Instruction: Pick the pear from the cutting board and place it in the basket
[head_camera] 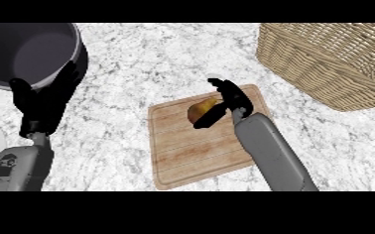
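Observation:
A yellow-brown pear [198, 111] lies on the upper middle of a wooden cutting board [183, 153]. My right hand [228, 98] is over the board, its fingers and thumb curled round the pear's right side, hiding part of it. The wicker basket [322, 59] stands at the upper right, apart from the board. At the left edge my left hand [35, 110] rests open, fingers up.
A dark grey pot [36, 54] stands at the upper left, just behind my left hand. The counter is white marble with grey veins [161, 59]. My right forearm [275, 153] crosses the board's right edge.

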